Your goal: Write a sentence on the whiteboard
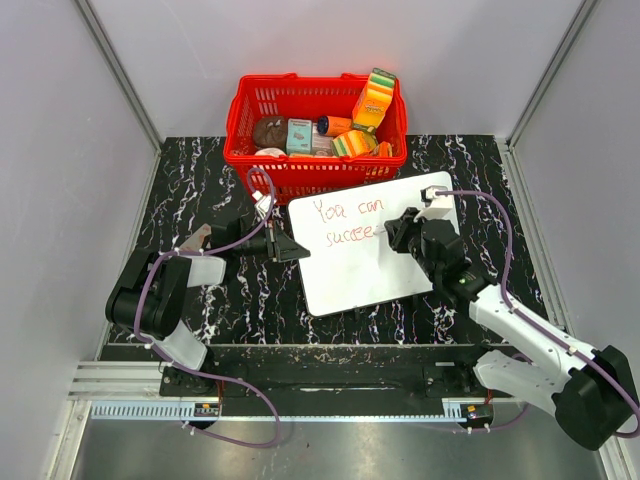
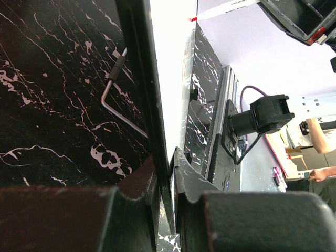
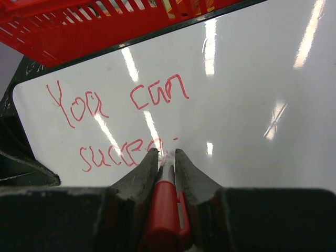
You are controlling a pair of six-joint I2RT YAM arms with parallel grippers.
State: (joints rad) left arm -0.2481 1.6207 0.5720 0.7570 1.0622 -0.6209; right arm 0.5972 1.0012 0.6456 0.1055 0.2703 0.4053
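The whiteboard (image 1: 380, 265) is propped up at a slant over the black marble table, turned a little, and fills the right wrist view (image 3: 247, 105). Red lettering (image 1: 345, 222) reads "You can" with "succee" under it, also in the right wrist view (image 3: 118, 123). My right gripper (image 1: 398, 232) is shut on a red marker (image 3: 165, 210), its tip on the board at the end of the second line (image 3: 167, 156). My left gripper (image 1: 290, 245) is shut on the board's left edge (image 2: 167, 173), seen edge-on in the left wrist view.
A red basket (image 1: 250, 120) holding several packets and sponges stands just behind the board, touching its far edge; its wall shows in the right wrist view (image 3: 68, 26). A bent metal rod, part of the board's stand, is behind and under the board.
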